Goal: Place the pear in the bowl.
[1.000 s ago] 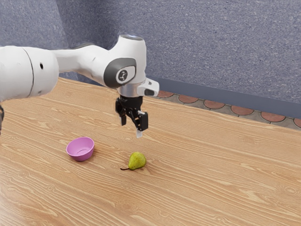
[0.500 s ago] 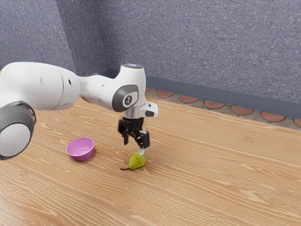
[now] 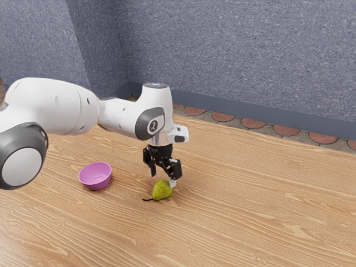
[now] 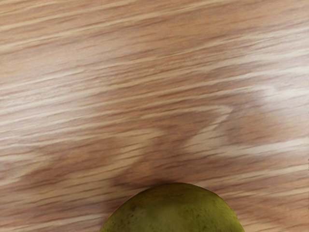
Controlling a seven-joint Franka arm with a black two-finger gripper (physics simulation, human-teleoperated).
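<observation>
At the exterior view's left is the big white arm [image 3: 61, 105], bent over the wood table [image 3: 250, 211]. Next comes the pink bowl [image 3: 95, 177], sitting upright on the table. Then there is the black gripper [image 3: 162, 178], pointing down with its two fingers spread apart, right above the green pear [image 3: 162, 191]. The pear lies on the table, outside the bowl, and its thin brown stem [image 3: 147, 199] points toward the exterior view's left.

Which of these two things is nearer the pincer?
The pear: green, with a stem, just under the pincer. The pink bowl sits farther off.
</observation>
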